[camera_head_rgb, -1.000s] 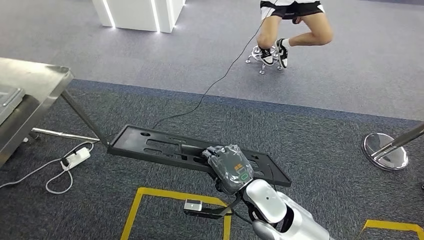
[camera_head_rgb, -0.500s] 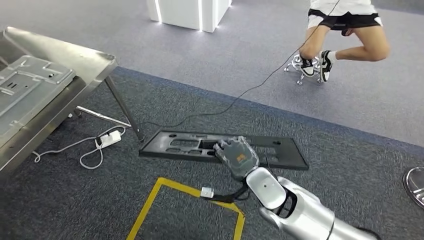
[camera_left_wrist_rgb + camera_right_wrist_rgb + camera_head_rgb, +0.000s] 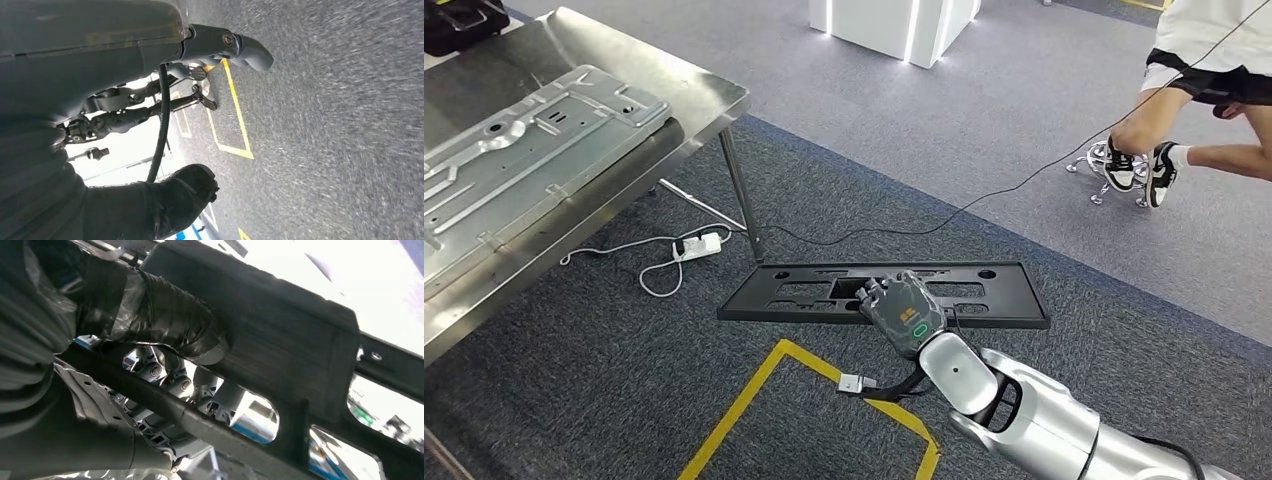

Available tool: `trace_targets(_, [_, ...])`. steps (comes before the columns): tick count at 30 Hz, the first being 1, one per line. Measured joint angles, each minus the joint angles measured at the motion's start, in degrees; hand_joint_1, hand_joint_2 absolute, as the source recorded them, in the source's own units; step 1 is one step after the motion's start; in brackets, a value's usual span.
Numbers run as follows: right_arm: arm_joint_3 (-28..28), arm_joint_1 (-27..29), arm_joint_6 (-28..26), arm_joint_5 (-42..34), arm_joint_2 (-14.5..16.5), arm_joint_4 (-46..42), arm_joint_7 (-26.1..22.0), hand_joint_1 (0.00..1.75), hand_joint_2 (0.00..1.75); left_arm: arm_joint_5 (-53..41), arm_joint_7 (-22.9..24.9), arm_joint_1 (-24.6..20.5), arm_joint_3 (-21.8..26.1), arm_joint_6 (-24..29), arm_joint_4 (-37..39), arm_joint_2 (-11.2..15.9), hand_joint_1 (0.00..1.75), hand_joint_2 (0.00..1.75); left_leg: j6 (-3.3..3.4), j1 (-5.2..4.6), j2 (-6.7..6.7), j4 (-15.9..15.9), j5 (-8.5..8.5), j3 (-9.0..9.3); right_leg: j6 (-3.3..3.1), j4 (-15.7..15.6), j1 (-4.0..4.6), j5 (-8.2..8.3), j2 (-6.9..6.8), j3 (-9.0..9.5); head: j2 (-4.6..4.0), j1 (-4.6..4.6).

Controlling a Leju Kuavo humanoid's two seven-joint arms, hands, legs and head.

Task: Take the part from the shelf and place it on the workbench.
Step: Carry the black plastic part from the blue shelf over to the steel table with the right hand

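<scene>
Right hand grips long flat black slotted plastic panel mid-edge, through a cutout. Looks stiff, light, unwieldy; central hold balances it. Steel desk near. Left hand: empty.

black part, silver workbench, yellow floor tape

Matt black plastic on the long part, brushed shiny steel on the workbench with a dull grey stamped metal panel lying there, rough grey carpet below, and the right arm in glossy silver.
</scene>
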Motion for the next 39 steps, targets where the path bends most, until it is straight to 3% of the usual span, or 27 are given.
trace_targets(1, [0.1,-0.1,-0.1,0.3,-0.2,0.0,0.1,1.75,1.75,0.0,0.1,-0.1,0.0,0.0,0.0,0.0,0.00,1.75,0.19,-0.02,-0.55,0.0,0.03,0.01,0.05,3.5,-0.09,-1.75,1.80,-1.64,-0.01,0.02])
trace_targets(2, [0.3,-0.1,-0.2,0.7,-0.4,-0.1,0.2,1.75,1.75,0.0,0.2,-0.2,0.1,0.1,0.0,0.0,0.00,1.75,0.35,-0.06,-1.19,0.0,0.04,-0.01,0.06,7.4,-0.12,-3.37,2.68,-3.62,0.00,0.02])
trace_targets(3, [0.5,-0.1,-0.4,1.3,-0.7,-0.1,0.5,1.75,1.75,0.0,0.3,-0.3,0.2,0.2,0.0,0.0,0.00,1.75,0.40,-0.11,-1.97,0.0,0.05,0.00,0.06,10.6,-0.09,-4.28,3.04,-5.35,0.00,0.02])
trace_targets(4, [0.7,-0.1,-0.8,2.0,-0.9,-0.3,0.8,1.75,1.75,0.1,0.4,-0.3,0.3,0.3,0.0,0.0,0.00,1.75,0.42,-0.15,-2.83,0.0,0.06,0.02,0.01,12.0,-0.08,-4.11,3.17,-6.31,-0.01,0.02])
trace_targets(5, [0.8,0.0,-1.5,2.7,-1.1,-0.6,1.2,1.75,1.75,0.2,0.5,-0.3,0.4,0.5,0.0,0.0,0.00,1.75,0.42,-0.18,-3.75,0.1,0.06,0.06,-0.12,11.3,-0.07,-2.83,3.28,-6.25,0.00,0.02])
trace_targets(6, [0.9,0.0,-2.4,3.5,-1.4,-1.0,1.7,1.75,1.75,0.3,0.5,-0.3,0.6,0.8,0.0,0.0,0.00,1.75,0.41,-0.18,-4.65,0.2,0.06,0.10,-0.34,8.6,-0.07,-0.68,3.69,-5.23,0.00,0.02])
trace_targets(8, [0.9,0.0,-4.5,4.8,-1.9,-2.1,2.7,1.75,1.75,0.5,0.6,-0.2,1.0,1.3,0.0,-0.1,0.00,1.75,0.23,-0.18,-6.23,0.4,0.04,0.03,-0.84,1.0,-0.13,3.19,6.24,-2.14,-0.01,0.02])
trace_targets(10, [0.9,0.0,-6.1,5.5,-2.4,-3.5,3.4,1.75,1.75,0.5,0.9,0.0,1.3,1.5,0.0,-0.2,0.00,1.75,-0.28,-0.05,-7.56,0.5,0.16,-0.33,-1.02,-2.9,-0.07,4.32,8.01,-0.53,-0.01,0.02])
trace_targets(12, [0.9,-0.2,-6.9,5.7,-2.5,-4.8,3.7,1.75,1.75,0.4,1.2,0.2,1.5,1.6,0.0,-0.2,0.00,1.75,-1.05,0.13,-8.98,0.3,0.48,-0.66,-1.14,-3.3,0.01,4.27,6.94,-0.26,-0.01,0.02])
trace_targets(13, [0.8,-0.3,-7.0,5.7,-2.5,-5.4,3.7,1.75,1.75,0.3,1.2,0.3,1.5,1.5,0.0,-0.2,0.00,1.75,-1.35,0.11,-8.71,0.5,0.36,-0.85,-1.37,-3.6,-0.04,4.40,6.08,-0.04,-0.01,0.02])
trace_targets(14, [0.8,-0.4,-7.1,5.7,-2.6,-6.0,3.5,1.75,1.75,0.2,1.3,0.3,1.6,1.4,0.0,-0.3,0.00,1.75,-1.57,0.00,-7.41,1.4,-0.27,-1.32,-1.71,-4.0,-0.14,4.57,5.23,0.20,-0.01,-0.08])
trace_targets(17, [0.4,-0.9,-8.1,5.7,-3.0,-7.2,3.1,1.75,1.75,0.0,1.4,0.2,1.7,1.1,0.0,-0.3,0.00,1.75,-1.95,-0.12,-1.65,10.4,-5.21,-5.53,-2.54,-4.6,-0.05,4.81,2.58,0.52,0.00,-0.37])
trace_targets(19, [0.5,-1.4,-8.4,5.7,-3.5,-7.6,3.2,1.75,1.75,-0.2,1.4,0.1,1.8,1.1,0.0,-0.3,0.00,1.75,-2.34,0.10,-0.62,16.0,-7.05,-8.03,-2.56,-4.5,0.03,4.72,0.72,0.48,-0.01,-0.37])
trace_targets(20, [0.5,-1.6,-8.4,5.7,-3.7,-7.6,3.1,1.75,1.75,-0.2,1.4,0.1,1.8,1.1,0.0,-0.3,0.00,1.75,-2.52,0.21,-0.37,16.0,-6.53,-7.90,-2.50,-4.5,0.01,4.63,-0.18,0.49,-0.01,-0.37])
trace_targets(21, [0.6,-1.8,-8.4,5.7,-3.8,-7.7,3.0,1.75,1.75,-0.3,1.4,0.1,1.8,1.1,0.0,-0.3,0.00,1.75,-2.64,0.30,0.06,13.6,-5.00,-6.47,-2.37,-4.4,-0.02,4.50,-1.04,0.52,-0.01,-0.37])
trace_targets(23, [0.6,-2.4,-8.4,5.7,-3.9,-7.8,2.4,1.75,1.75,-0.3,1.3,0.2,1.8,1.1,0.0,-0.2,0.00,1.75,-2.58,0.16,2.30,5.6,-1.78,-1.94,-1.87,-4.1,0.07,4.10,-2.55,0.64,0.00,-0.38])
trace_targets(25, [0.6,-3.1,-8.4,5.7,-4.0,-7.9,1.9,1.75,1.75,-0.3,1.1,0.1,1.8,1.1,0.0,-0.2,0.00,1.75,-2.00,-0.24,3.81,0.9,-0.63,0.51,-1.31,-3.8,0.42,3.72,-3.75,0.76,-0.01,-0.28])
trace_targets(28, [0.6,-3.9,-8.4,5.7,-4.2,-7.9,1.4,1.75,1.75,-0.3,1.0,0.2,1.8,1.1,0.0,-0.2,0.00,1.75,-0.89,-0.33,2.16,0.3,-0.54,0.47,-0.53,-3.8,0.52,3.41,-5.08,1.19,-0.01,-0.21])
trace_targets(30, [0.5,-4.3,-8.4,5.7,-4.3,-7.9,1.2,1.75,1.75,-0.3,1.0,0.2,1.8,1.1,0.0,-0.2,0.00,1.75,-0.15,-0.05,0.85,-0.2,-0.22,0.64,0.00,-1.9,0.12,1.77,-2.53,0.61,-0.01,-0.20])
trace_targets(32, [0.5,-4.4,-8.4,5.7,-4.5,-7.9,1.2,1.75,1.75,-0.3,1.0,0.0,1.9,1.1,0.0,-0.2,0.00,1.75,0.29,0.03,-0.51,-0.3,0.00,0.64,0.23,4.7,-0.14,-1.81,1.52,-2.41,-0.01,-0.17])
trace_targets(34, [0.5,-4.2,-8.4,5.7,-4.8,-7.8,1.1,1.75,1.75,-0.3,1.0,-0.1,1.9,1.1,0.0,-0.2,0.00,1.75,0.42,-0.03,-2.11,-0.3,0.06,0.55,0.29,11.6,-0.15,-4.14,3.00,-5.99,-0.01,-0.16])
trace_targets(35, [0.5,-4.2,-8.4,5.7,-4.9,-7.8,1.1,1.75,1.75,-0.3,1.0,-0.1,1.9,1.1,0.0,-0.2,0.00,1.75,0.43,-0.05,-2.94,-0.2,0.07,0.54,0.27,12.6,-0.15,-3.74,3.16,-6.73,-0.02,-0.16])
trace_targets(36, [0.5,-4.1,-8.4,5.7,-4.9,-7.8,1.1,1.75,1.75,-0.3,1.0,-0.1,1.9,1.1,0.0,-0.2,0.00,1.75,0.43,-0.06,-3.81,-0.1,0.07,0.55,0.17,11.4,-0.17,-2.20,3.32,-6.41,-0.02,-0.16])
trace_targets(37, [0.5,-4.2,-8.4,5.7,-5.0,-7.8,1.1,1.75,1.75,-0.3,1.0,-0.1,1.9,1.1,0.0,-0.2,0.00,1.75,0.39,-0.06,-4.68,0.0,0.05,0.57,0.01,8.2,-0.21,0.09,3.79,-5.15,-0.02,-0.16])
trace_targets(39, [0.5,-4.3,-8.4,5.7,-5.0,-7.8,1.1,1.75,1.75,-0.3,1.0,-0.1,1.9,1.1,0.0,-0.2,0.00,1.75,0.14,-0.08,-6.26,0.4,0.01,0.39,-0.35,0.5,-0.46,3.72,6.62,-2.03,-0.01,-0.16])
